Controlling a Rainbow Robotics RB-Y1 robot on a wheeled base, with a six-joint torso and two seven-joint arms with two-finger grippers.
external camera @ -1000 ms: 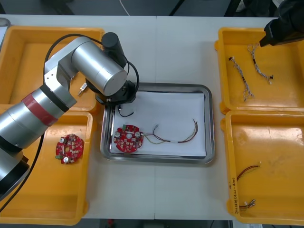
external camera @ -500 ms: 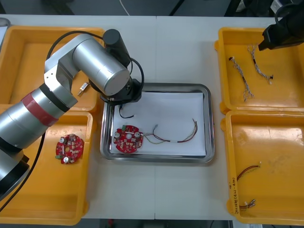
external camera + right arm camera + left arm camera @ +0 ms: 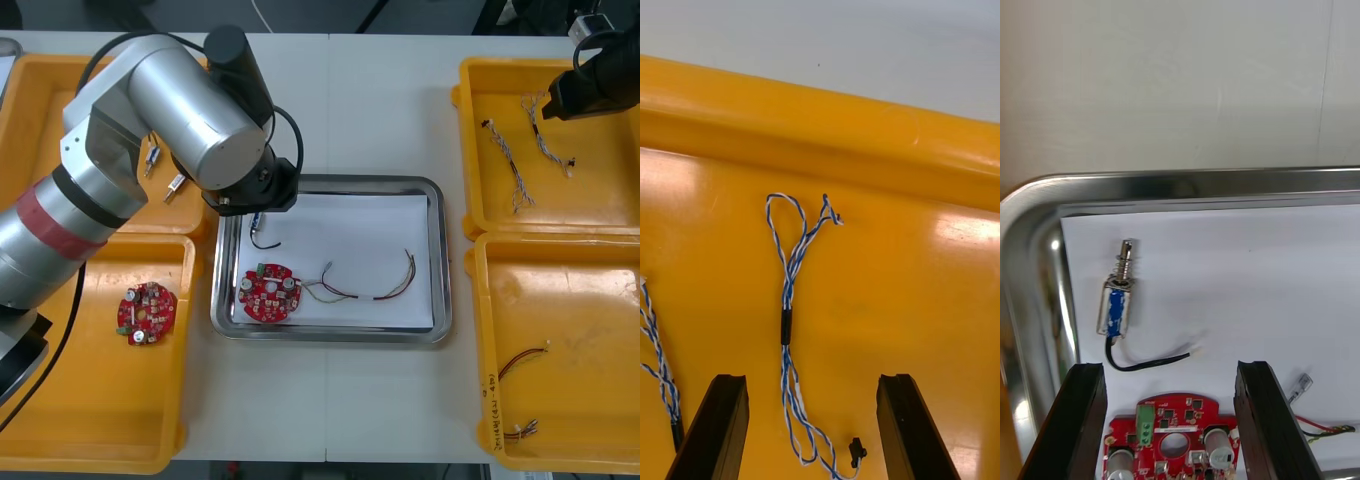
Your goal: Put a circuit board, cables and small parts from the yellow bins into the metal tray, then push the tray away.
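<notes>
Tabletop [image 3: 380,100]: four yellow bins [image 3: 580,400], one metal tray [image 3: 440,250], two circuit boards [image 3: 269,292]. Left pincer [image 3: 1169,366] spread over tray; right pincer [image 3: 812,378] upper right, spread over cable [image 3: 788,285].

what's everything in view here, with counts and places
yellow plastic bins: four, yellow, two each side
shiny metal tray: one, white inside, between bins
round red circuit boards: two, red, one in tray, one in left near bin
red and yellow cables: three, one in tray, two in right near bin
twisted blue and white cables: two, right far bin
small metal parts: three, silver, one in tray, two in left far bin
left gripper: one, black, open over tray's far left corner
right gripper: one, black, open over right far bin
</notes>
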